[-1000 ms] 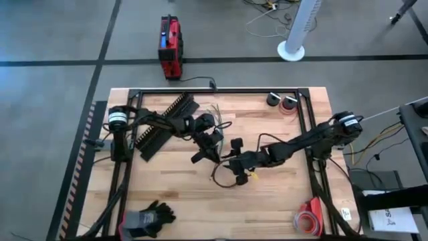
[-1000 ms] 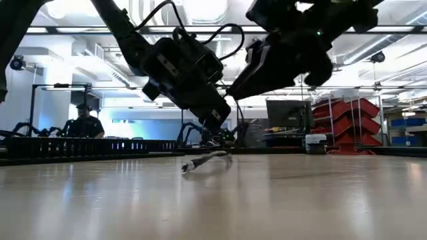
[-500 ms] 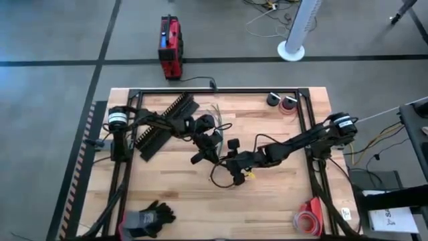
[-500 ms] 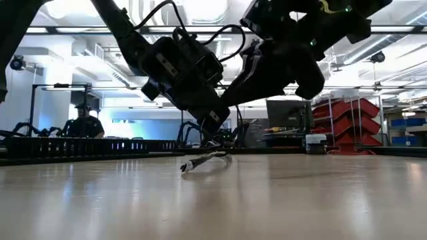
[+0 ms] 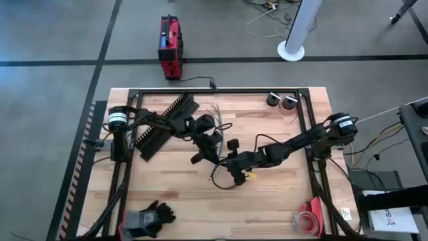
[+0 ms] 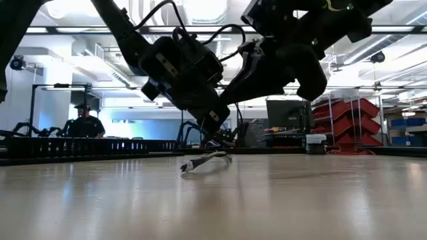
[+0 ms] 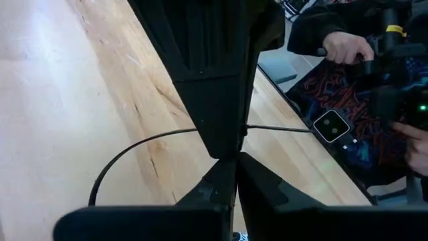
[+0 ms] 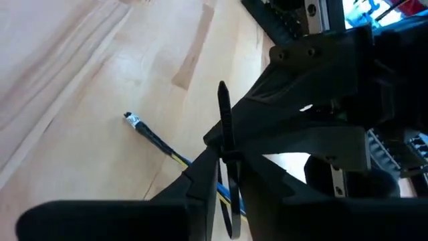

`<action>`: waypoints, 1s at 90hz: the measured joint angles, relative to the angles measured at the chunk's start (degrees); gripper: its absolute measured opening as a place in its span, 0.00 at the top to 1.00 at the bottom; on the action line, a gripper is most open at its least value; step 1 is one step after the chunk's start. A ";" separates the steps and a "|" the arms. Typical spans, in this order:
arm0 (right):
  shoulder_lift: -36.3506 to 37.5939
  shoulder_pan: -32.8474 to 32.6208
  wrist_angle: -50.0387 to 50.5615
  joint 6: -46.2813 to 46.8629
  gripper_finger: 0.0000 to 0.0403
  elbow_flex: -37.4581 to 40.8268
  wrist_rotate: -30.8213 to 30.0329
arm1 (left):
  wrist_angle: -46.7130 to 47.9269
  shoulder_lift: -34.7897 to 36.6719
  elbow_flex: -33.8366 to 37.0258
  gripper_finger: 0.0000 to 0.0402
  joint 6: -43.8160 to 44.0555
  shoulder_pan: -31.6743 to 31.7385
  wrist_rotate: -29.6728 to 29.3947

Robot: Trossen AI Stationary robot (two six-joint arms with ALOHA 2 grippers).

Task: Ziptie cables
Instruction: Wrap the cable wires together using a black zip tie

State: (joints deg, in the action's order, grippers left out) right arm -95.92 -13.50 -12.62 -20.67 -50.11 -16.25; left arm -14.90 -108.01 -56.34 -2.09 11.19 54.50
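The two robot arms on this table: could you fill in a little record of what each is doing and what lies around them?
setting: wooden table with a black frame
left gripper: near the table's middle, fingers shut, a thin black wire looping behind them
right gripper: close beside the left one, shut on a black zip tie
cables: lying on the table under both grippers
other items: black slotted strip by the left arm, gloves at the near edge, tape rolls at the near right corner
background: a person standing far behind the table

Left gripper (image 5: 212, 155) and right gripper (image 5: 229, 163) meet mid-table, fingertips nearly touching; both dark arms angle inward, both jaws closed.
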 joint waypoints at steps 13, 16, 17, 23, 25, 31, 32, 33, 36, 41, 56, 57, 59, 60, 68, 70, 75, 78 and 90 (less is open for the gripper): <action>0.07 0.01 -0.01 -1.06 0.84 -0.42 -0.04 | 0.04 0.00 0.00 1.00 0.27 -0.01 0.00; 0.09 0.02 -0.15 -1.39 0.83 -0.54 -0.02 | 0.07 0.00 0.00 1.00 0.27 -0.02 -0.07; 0.09 0.02 -0.25 -1.41 0.83 -0.56 -0.02 | 0.07 0.00 0.00 1.00 0.27 -0.03 -0.11; 0.16 0.04 -0.57 -1.85 0.83 -0.63 -0.09 | 0.06 0.00 0.00 1.00 0.41 -0.05 -0.45; 0.17 0.04 -0.55 -1.90 0.84 -0.63 -0.10 | 0.07 0.00 0.00 1.00 0.67 -0.05 -0.58; 0.17 0.04 -0.44 -1.88 0.86 -0.63 0.02 | 0.07 0.00 0.00 1.00 1.14 -0.16 -1.59; 0.17 0.04 -0.42 -1.88 0.86 -0.63 0.03 | 0.07 0.00 0.00 1.00 1.20 -0.16 -1.63; 0.17 0.04 -0.40 -1.88 0.87 -0.63 0.06 | 0.08 0.00 0.00 1.00 1.25 -0.16 -1.65; 0.17 0.04 -0.37 -1.88 0.88 -0.63 0.17 | 0.09 0.00 0.00 1.00 1.24 -0.16 -1.54; 0.17 0.04 -0.30 -1.88 0.91 -0.63 0.17 | 0.06 0.00 0.00 1.00 1.10 -0.16 -1.28; 0.17 0.04 0.69 -2.57 0.94 -0.57 0.24 | 0.02 0.00 0.00 1.00 1.14 -0.18 -1.27; 0.17 0.04 0.76 -2.69 0.94 -0.57 0.24 | 0.02 0.00 0.00 1.00 1.14 -0.19 -1.27; 0.17 0.04 0.95 -2.88 0.94 -0.57 0.24 | 0.02 0.00 0.00 1.00 1.14 -0.20 -1.27; 0.17 0.04 1.04 -2.91 0.94 -0.57 0.24 | 0.02 0.00 0.00 1.00 1.14 -0.20 -1.27; 0.17 0.04 1.58 -2.62 0.90 -0.53 0.22 | 0.02 0.00 0.00 1.00 1.14 -0.27 -1.14; 0.17 0.04 1.63 -2.34 0.89 -0.51 0.22 | 0.01 0.00 0.00 1.00 1.14 -0.29 -1.04; 0.17 0.04 1.65 -1.70 0.87 -0.50 0.22 | 0.02 0.00 0.00 1.00 1.16 -0.33 -0.98; 0.17 0.04 1.69 -1.46 0.85 -0.50 0.21 | 0.01 0.00 0.00 1.00 1.14 -0.34 -0.96; 0.17 0.04 1.94 -1.18 0.81 -0.50 0.22 | 0.00 0.00 0.00 1.00 1.31 -0.44 -0.96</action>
State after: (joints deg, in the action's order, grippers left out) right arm -95.74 -13.45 -10.68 -21.85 -50.61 -16.03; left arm -14.90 -108.01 -56.34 -0.78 10.74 53.54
